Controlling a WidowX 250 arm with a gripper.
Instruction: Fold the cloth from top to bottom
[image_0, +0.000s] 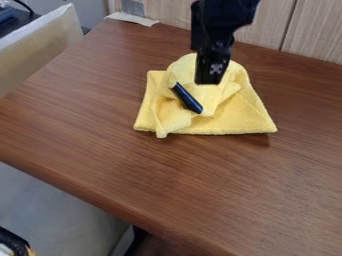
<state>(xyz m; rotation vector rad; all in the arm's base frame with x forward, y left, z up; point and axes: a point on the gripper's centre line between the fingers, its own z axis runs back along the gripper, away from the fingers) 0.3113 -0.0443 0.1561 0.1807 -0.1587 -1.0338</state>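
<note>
The yellow cloth (237, 116) lies on the brown wood-grain bench (180, 185), toward its far side, in front of the pale panelled wall (307, 35). It is a soft, matte piece with a slightly fuzzy nap, warm yellow on its flatter parts and paler, nearly cream, on the raised folds around its middle. Its near edge runs almost straight and level along the right half and ends in a pointed corner at the right, with a dark shadow on the wood just below. From that corner the right side slants up and inward to a rounded hump at the far end, where the material rises in a loose swell. The left side has a blunt upper corner and a lower one that spreads outward; close to the latter, a narrow rumpled strip runs down and pokes a little past the near edge. Between the two sides the fabric is bunched in uneven layers, with soft creases and overlapping rolls, while the lower right spreads smoother and flatter. The black tool (211, 71) hangs down from the top of the view over the upper middle of the cloth; whether it is open, closed or gripping the fabric, I cannot tell. A slim, dark, straight piece (187, 98) shows slantwise among the central folds, its lower end toward the right; whether it belongs to the tool is unclear.
</note>
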